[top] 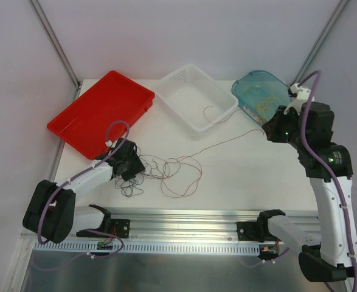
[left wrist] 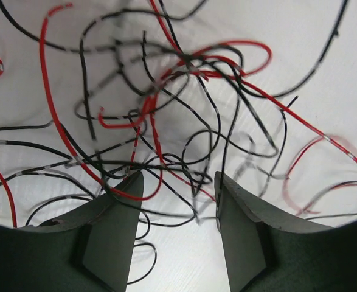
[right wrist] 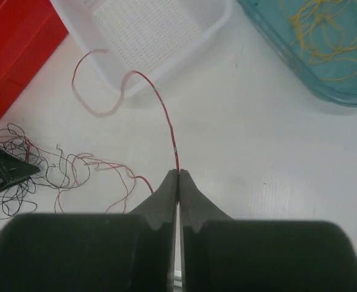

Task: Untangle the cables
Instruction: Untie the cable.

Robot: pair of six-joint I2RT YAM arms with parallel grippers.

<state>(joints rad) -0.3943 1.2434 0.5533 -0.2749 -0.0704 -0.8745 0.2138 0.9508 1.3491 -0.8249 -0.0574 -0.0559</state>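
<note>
While the left hand [left wrist: 178, 182] is hovering low over the tabletop [top: 245, 176], its two dark, matte, wedge-shaped fingers are standing well apart and gripping nothing. The cables [left wrist: 166, 97] are lying just beyond and between the fingertips. They are thread-thin red and black wires, glossy, crossing in many loose loops on the white surface, with some black runs showing pale bands. In the top view this tangle is sitting left of centre on the tabletop, with the left hand at its left edge and wide oval loops spreading to the right.

The right hand [right wrist: 178, 175] is pinching a single red strand [right wrist: 166, 118]. Its fingers are pressing flat together, with only a hairline seam showing between them. The strand is rising from the fingertips, curving left, and ending in an S-shaped curl that is crossing the near rim of the white basket [top: 196, 97]. A further thin line is running from the tangle across the bare tabletop toward the right hand.

Farther back, three containers are sitting in a row along the far edge. The red tray [top: 99, 112], on the left, is shallow, rectangular, smooth plastic. The white basket, in the middle, is showing a fine perforated mesh floor. The teal bin [top: 260, 91], translucent with a rounded end, is holding yellow wires [right wrist: 318, 30] in a loose curly heap and is sitting just beside the right hand.
</note>
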